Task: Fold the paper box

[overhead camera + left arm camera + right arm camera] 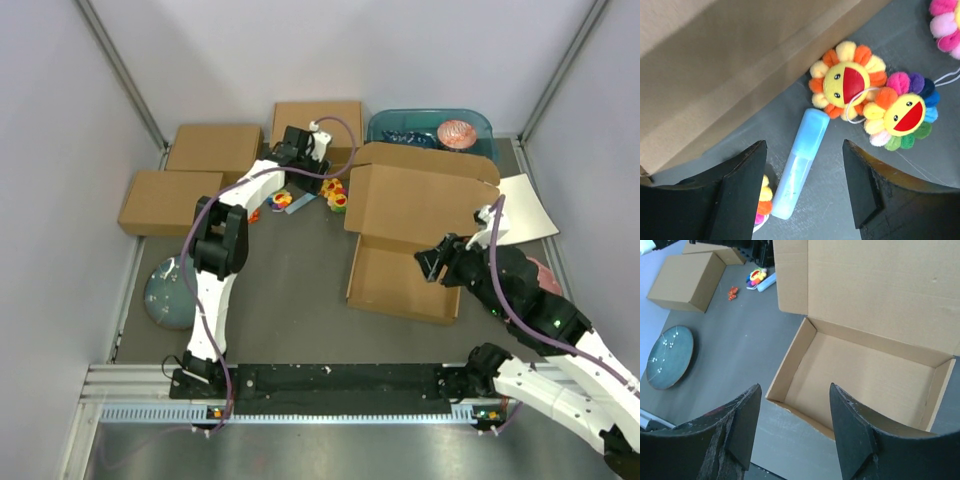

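Black fingers of the right gripper (795, 390) fill the bottom of the right wrist view. They stand moderately apart and hold nothing. Just beyond them is the near front wall of the paper box (860, 375).

In the overhead view the paper box sits right of centre on the grey table (290, 290). Its shallow tray looks formed, with four walls up. Its hinged lid (420, 200) leans open toward the top of the frame, and a side flap shows at the lid's left edge in the wrist view.

The left gripper (804, 145) is close beside the box's open lid, in the upper middle of the overhead view. Its fingers are spread wide and empty. It hovers over a pale blue tube (802, 165) lying beside two flower-face plush toys (850, 85).

Three ready-made cardboard boxes (170, 200) line the upper left. A teal plate (168, 293) lies at the left. A white sheet (525, 205) lies at the right.

The step in hand is probably closing the lid. Doing it well likely means reaching behind the lid's top edge and pushing it down evenly. The side flaps should be guided inside the tray walls, not left to catch on them. The light tray may slide, so the left arm could brace it.
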You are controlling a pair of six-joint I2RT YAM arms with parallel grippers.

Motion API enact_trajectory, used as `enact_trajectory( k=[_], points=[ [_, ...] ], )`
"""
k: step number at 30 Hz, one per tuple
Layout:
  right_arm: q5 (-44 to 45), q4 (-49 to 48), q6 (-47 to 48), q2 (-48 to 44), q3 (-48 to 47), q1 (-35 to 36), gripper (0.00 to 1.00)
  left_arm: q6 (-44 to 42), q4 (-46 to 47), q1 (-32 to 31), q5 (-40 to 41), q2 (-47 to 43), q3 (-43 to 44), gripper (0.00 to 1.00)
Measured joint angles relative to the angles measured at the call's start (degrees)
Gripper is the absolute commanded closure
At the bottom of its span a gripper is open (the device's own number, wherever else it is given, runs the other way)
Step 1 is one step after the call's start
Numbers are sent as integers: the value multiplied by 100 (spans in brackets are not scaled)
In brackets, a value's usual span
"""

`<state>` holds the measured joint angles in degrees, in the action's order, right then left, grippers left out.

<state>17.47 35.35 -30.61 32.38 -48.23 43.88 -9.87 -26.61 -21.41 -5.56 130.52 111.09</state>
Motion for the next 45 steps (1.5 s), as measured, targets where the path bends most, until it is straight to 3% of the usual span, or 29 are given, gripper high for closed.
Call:
enact_trajectory(
  k=[8,12,15,16,20,26,32,38,41,45],
  points=[
    [46,39,59,109,-31,0,43,348,-866,-42,81,407,273,32],
    [52,90,59,98,-31,0,42,496,-1080,-61,131,564,461,36],
    [68,118,57,85,-31,0,43,584,-1207,-76,173,579,463,45],
    [70,118,57,74,-31,0,43,605,-1220,-79,201,579,461,53],
    [70,118,48,63,-31,0,43,752,-1215,-79,286,553,413,71],
    [72,120,0,48,-31,0,43,1058,-1156,-76,546,129,-243,77],
    [168,146,2,-79,-35,0,43,1414,-1200,9,1045,-852,-1340,79],
    [291,236,68,-87,-138,0,43,1794,-846,-129,1526,-3213,-2653,85],
    [378,240,122,-85,-173,0,43,1880,-409,-925,1790,-4524,-3171,87],
    [494,267,208,-28,-284,0,43,2138,90,-2479,1620,-5265,-3604,88]
  ],
)
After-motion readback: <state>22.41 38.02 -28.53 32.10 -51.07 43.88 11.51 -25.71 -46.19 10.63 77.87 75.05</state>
